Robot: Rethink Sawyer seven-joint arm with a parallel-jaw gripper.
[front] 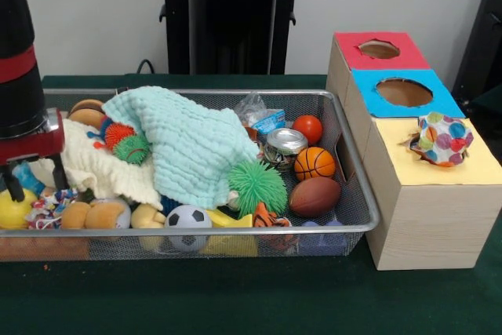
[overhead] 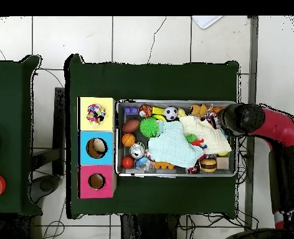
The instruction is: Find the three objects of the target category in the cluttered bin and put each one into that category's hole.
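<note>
The silver wire-mesh bin [front: 357, 194] stands on the green table, full of toys; it also shows in the overhead view [overhead: 174, 103]. One spotted white fabric piece [front: 443, 139] sits bunched in the hole of the yellow-topped box [front: 463, 169], partly sticking out; it shows from above too [overhead: 96, 114]. Another spotted piece [front: 47, 206] lies at the bin's left end in the front view. My gripper [front: 34, 182] hangs open in that end of the bin, just above this piece, with its fingertips [front: 12, 187] apart. From above, the gripper [overhead: 224, 118] is over the bin's right end.
A mint cloth [front: 188, 143] and a cream cloth [front: 94, 166] cover the bin's middle. Around them lie a basketball [front: 314, 163], football [front: 314, 196], green spiky ball [front: 256, 186], soccer ball [front: 187, 221] and can [front: 284, 144]. Blue-topped [front: 404, 92] and red-topped [front: 379, 49] boxes stand behind the yellow one.
</note>
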